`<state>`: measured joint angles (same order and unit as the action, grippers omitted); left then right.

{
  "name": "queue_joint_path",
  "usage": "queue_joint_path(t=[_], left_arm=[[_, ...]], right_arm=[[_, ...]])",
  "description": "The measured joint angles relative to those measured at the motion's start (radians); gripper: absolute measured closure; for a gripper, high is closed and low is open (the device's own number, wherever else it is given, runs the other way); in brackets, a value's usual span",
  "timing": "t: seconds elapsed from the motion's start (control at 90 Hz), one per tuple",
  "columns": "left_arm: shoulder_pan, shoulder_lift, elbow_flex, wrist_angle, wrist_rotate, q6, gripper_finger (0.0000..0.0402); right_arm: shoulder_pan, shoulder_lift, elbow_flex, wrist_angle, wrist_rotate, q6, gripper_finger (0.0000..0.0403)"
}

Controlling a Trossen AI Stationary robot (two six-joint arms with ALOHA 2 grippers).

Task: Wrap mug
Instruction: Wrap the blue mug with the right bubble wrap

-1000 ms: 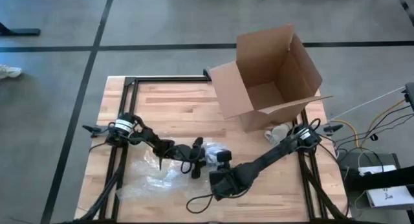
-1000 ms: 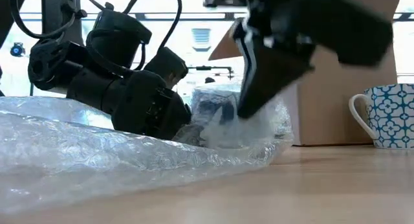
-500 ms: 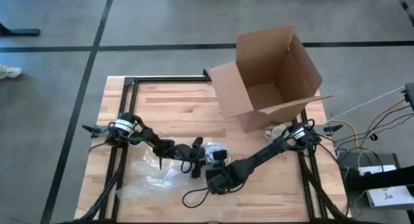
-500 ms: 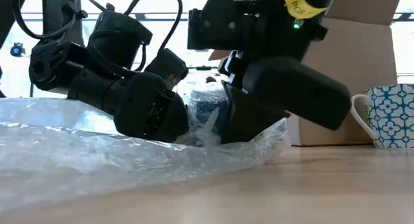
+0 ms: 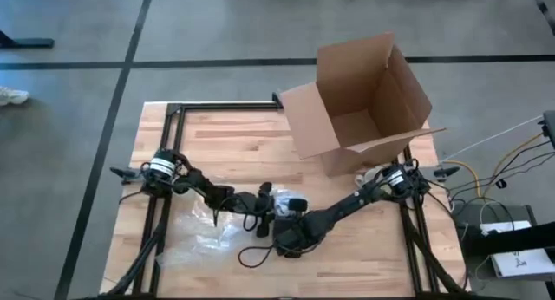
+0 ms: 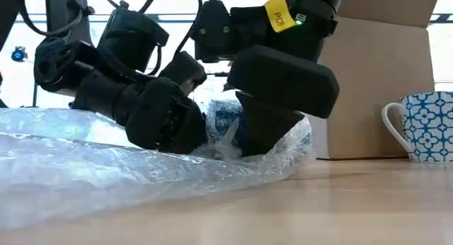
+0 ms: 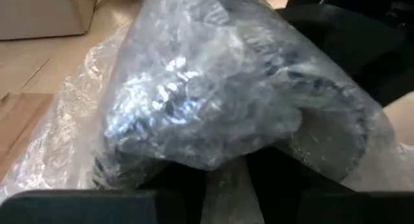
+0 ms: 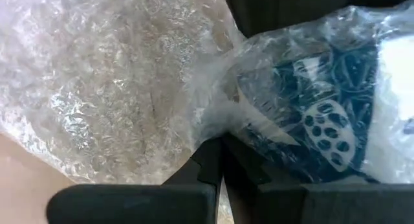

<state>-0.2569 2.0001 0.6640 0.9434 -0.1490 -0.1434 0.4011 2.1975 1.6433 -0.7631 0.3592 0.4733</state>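
**Two mugs, one wrapped, one bare**

Left to right:

- Bubble wrap [image 5: 201,239]: clear, crinkled plastic sheet spread over the wooden table [image 5: 225,148] at its front left.
- Left gripper [image 5: 263,215]: dark, low on the sheet, touching the bundle; fingers cannot be told open or closed.
- Mug [image 6: 228,124]: white with a dark blue pattern, bundled in the wrap at the table's front centre, between the two grippers.
- Right gripper [image 5: 282,235]: dark, fingers pressed together on a fold of wrap beside the mug. A yellow tag [image 6: 278,9] on this arm reads "PCS".
- Cardboard box [image 5: 360,101]: brown, open, at the back right.
- Second mug [image 6: 416,126]: white, teal tile pattern, unwrapped, just beside the box.
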Motion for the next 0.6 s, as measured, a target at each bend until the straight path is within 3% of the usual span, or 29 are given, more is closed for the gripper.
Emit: queue_joint_path(t=[0.278,0.6], left_arm=[[-0.004,-0.164,-0.002,-0.282,0.013,0.045,0.0303],[-0.035,-0.269,-0.002,-0.43,0.013,0.058,0.0298]], right_arm=[[-0.001,-0.001,-0.016,0.003,0.01,-0.012,0.0403],[-0.002,-0.002,-0.017,0.003,0.006,-0.012,0.0403]])
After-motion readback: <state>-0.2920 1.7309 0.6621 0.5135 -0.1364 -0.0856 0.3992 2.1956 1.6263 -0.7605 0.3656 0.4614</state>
